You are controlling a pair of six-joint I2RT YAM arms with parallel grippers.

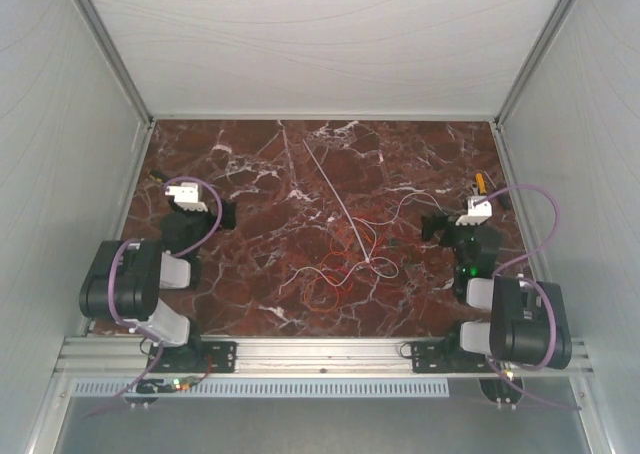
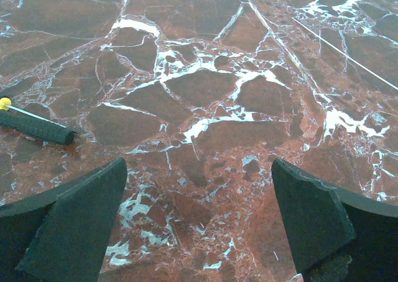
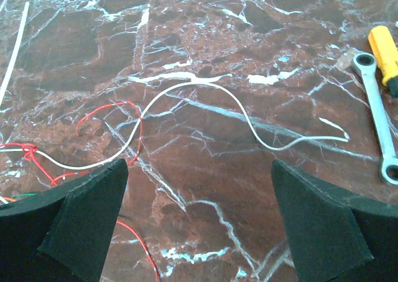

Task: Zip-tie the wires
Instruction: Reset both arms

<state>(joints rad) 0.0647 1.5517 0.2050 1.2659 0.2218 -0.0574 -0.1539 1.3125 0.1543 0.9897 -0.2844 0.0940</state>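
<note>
The wires [image 1: 340, 262] lie in loose red and white curls on the marble table [image 1: 250, 274], centre right. The zip tie [image 1: 335, 194], a straight pale strip, runs diagonally just behind them. My left gripper [image 1: 197, 214] hovers open over bare marble at the left, well away from both. My right gripper [image 1: 462, 226] is open at the right, beside the wires. In the right wrist view, a white wire [image 3: 205, 86] and a red wire [image 3: 124, 108] curve ahead of the open gripper [image 3: 199, 220], and the zip tie [image 3: 17, 46] shows at top left. The left gripper [image 2: 199, 220] holds nothing.
A wrench [image 3: 376, 120] and a yellow-handled screwdriver [image 3: 385, 55] lie at the right edge near my right gripper. A black-handled tool with a yellow tip [image 2: 34, 127] lies at the far left. White enclosure walls [image 1: 60, 124] surround the table.
</note>
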